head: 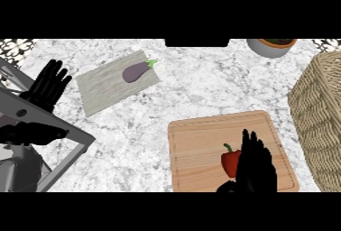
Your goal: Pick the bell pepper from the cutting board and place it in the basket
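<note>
one red bell pepper (230,162) lay on wooden cutting board (200,149), right half hidden by right hand (256,167). right hand's fingers were straight, over pepper, not curled round it. wicker basket (323,117) stood just right of board. left hand (47,85) rested open at left edge, fingers up. eggplant (136,72) lay on grey mat (106,92).

A white-and-grey marbled counter (200,90) fills the view — evenly lit. At the top corners, a dark patterned surface (16,45) shows — possibly tiling, too little visible to tell.
</note>
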You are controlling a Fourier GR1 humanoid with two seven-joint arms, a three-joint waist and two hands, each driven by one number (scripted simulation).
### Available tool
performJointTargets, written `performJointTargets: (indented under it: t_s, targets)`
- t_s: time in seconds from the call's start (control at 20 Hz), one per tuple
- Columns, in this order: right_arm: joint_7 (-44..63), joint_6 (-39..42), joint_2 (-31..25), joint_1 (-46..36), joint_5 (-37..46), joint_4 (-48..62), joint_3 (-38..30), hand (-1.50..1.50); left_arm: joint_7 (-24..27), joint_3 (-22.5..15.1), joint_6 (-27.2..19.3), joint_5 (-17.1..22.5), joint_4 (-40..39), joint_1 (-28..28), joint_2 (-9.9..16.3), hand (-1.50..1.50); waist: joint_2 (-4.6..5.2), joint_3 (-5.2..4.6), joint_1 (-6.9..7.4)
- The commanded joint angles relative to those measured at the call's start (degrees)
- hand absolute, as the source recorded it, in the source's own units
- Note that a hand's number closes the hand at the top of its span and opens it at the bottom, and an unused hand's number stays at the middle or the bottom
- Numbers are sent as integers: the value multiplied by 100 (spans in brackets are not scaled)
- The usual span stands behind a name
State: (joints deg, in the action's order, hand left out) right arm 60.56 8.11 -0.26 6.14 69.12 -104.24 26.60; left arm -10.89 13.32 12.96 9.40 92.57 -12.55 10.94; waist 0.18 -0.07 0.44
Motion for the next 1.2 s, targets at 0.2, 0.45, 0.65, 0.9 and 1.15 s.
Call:
performJointTargets:
  t_s: [0.2,0.45,0.65,0.9,1.15]
  targets:
    - [69,-406,25,152,-58,358,-83,-150,539,-292,-882,-833,612,971,-920,0,-35,10,25]
    - [112,-356,25,65,-90,363,-78,-150,707,-561,-1055,-1018,475,917,-1045,0,-30,9,-11]
    - [-43,-350,-33,-38,-220,436,-434,-150,472,-261,-835,-875,571,815,-1003,0,-31,10,-3]
    - [-205,-349,24,-228,-525,980,-425,150,530,-373,-959,-921,366,646,-1047,0,-17,11,0]
    - [-402,-103,-2,-602,-288,1435,-306,150,700,-449,-985,-898,393,834,-1047,0,-18,9,49]
